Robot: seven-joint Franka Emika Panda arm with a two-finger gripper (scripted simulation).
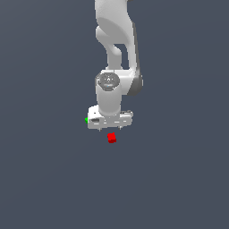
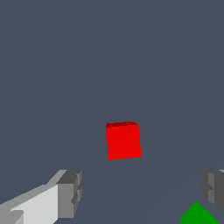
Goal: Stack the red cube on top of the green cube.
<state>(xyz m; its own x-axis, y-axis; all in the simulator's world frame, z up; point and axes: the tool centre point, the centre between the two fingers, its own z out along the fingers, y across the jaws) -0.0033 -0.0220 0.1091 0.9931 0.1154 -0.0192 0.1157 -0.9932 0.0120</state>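
A: Where are the jaws (image 2: 140,192) right now?

B: Spread wide and holding nothing. In the wrist view one finger (image 2: 70,192) sits at one side and the other finger at the opposite edge, with bare surface (image 2: 109,57) between them.

A: And the red cube (image 2: 124,140)?

B: Resting on the surface, a little ahead of the gap between the jaws, not yet between them. In the exterior view the red cube (image 1: 112,137) lies just clear of the white hand (image 1: 109,120), apart from it.

A: The green cube (image 2: 197,214)?

B: Close to one finger, only a corner showing in the wrist view. In the exterior view only a sliver of it (image 1: 86,120) peeks out at the end of the hand.

A: What could go wrong?

B: I'd say two things. The red cube looks slightly turned against the line of the fingers, so a descent without centring could clip an edge and push it away. And the green cube is so near the finger that a sideways shift or a wide descent could knock it, spoiling the stacking spot.

A: Count?

B: One red cube, one green cube, one arm, two fingers.
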